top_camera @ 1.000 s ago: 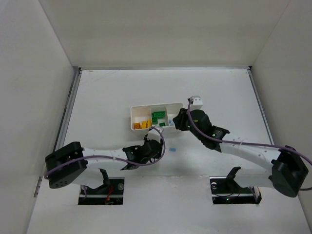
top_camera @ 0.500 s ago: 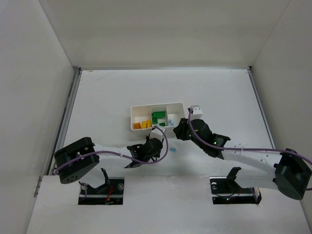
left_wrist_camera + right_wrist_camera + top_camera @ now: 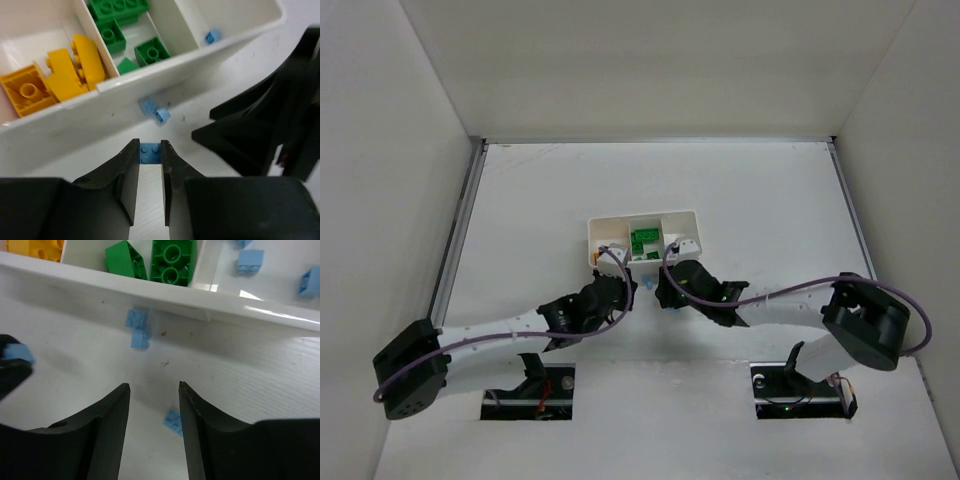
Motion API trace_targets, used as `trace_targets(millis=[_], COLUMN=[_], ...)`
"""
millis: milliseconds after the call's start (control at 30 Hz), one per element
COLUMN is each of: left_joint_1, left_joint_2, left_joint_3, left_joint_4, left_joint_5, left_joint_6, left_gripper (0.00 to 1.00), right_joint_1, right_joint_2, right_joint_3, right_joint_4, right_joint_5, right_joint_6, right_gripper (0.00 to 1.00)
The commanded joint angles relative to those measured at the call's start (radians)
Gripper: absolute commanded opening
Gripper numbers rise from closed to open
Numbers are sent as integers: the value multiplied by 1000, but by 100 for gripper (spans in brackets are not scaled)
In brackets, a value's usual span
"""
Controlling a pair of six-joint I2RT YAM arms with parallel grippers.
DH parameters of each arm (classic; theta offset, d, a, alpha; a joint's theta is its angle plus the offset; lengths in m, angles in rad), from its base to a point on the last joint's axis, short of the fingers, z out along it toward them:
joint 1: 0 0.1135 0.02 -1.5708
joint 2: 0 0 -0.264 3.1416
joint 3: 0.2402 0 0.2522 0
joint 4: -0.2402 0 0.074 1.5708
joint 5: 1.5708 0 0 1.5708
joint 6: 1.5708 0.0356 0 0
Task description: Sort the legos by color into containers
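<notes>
Left end effector [image 3: 150, 148] pinching blue lego [image 3: 150, 154], right end effector [image 3: 154, 387] parted, second lego [image 3: 173, 421] below its fingers [image 3: 212, 440]

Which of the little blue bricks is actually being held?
The tiny light blue plastic brick pinched in the left gripper; the other blue ones lie loose on the table or in the white tray.

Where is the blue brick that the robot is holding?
In the left wrist view, the blue brick is pinched between the left fingers, just in front of the white tray and near two loose blue bricks.
</notes>
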Motion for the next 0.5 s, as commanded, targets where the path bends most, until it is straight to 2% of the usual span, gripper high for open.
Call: trace_targets(millis=[0,233,467], left_joint_1=[39,121,151], left_joint_2=[-109,-267,-302], left_joint_3=[-13,6,26], left_joint_4=[-59,-121,-148], left_joint_5=[-13,11,36], left_joint_6=[-36,-67,-75], left_gripper=[14,14,15], right_joint_1=[25,45,44], right_joint_2=[55,174,254], right_joint_3=[78,158,219], right_joint_4=[87,53,3], right_joint_5=[37,78,136], right_joint_6=[-7,-13,-16], right_gripper=[50,48,43])
